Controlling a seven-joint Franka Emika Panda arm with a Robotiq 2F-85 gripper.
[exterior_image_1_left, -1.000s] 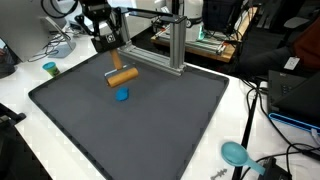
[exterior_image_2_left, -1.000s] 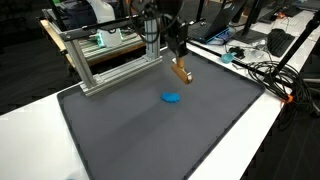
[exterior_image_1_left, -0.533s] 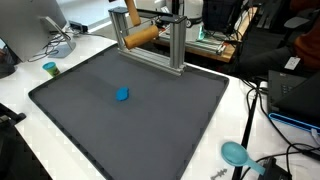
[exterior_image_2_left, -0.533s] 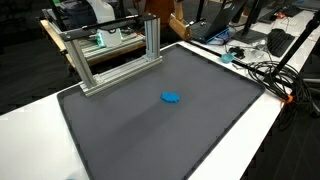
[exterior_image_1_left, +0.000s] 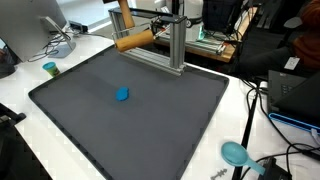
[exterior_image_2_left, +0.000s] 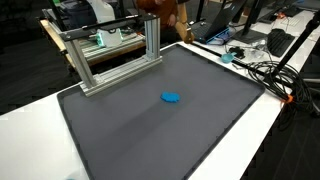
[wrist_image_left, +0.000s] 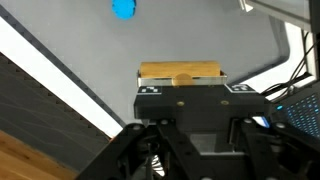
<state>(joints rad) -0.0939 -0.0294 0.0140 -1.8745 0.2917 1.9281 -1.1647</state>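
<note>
Tool: my tool (wrist_image_left: 183, 90) is clamped on the wooden dowel (wrist_image_left: 180, 72).
Dowel: held high beside the aluminium frame (exterior_image_1_left: 176, 45), long axis crosswise in the wrist view.
Blue piece (exterior_image_1_left: 122, 95): on the grey mat (exterior_image_1_left: 170, 125), well below the tool.

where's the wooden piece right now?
The wooden piece is in the gripper, up in the air above the grey mat. In an exterior view it hangs near the top edge, beside the aluminium frame, beyond the blue piece.
</note>
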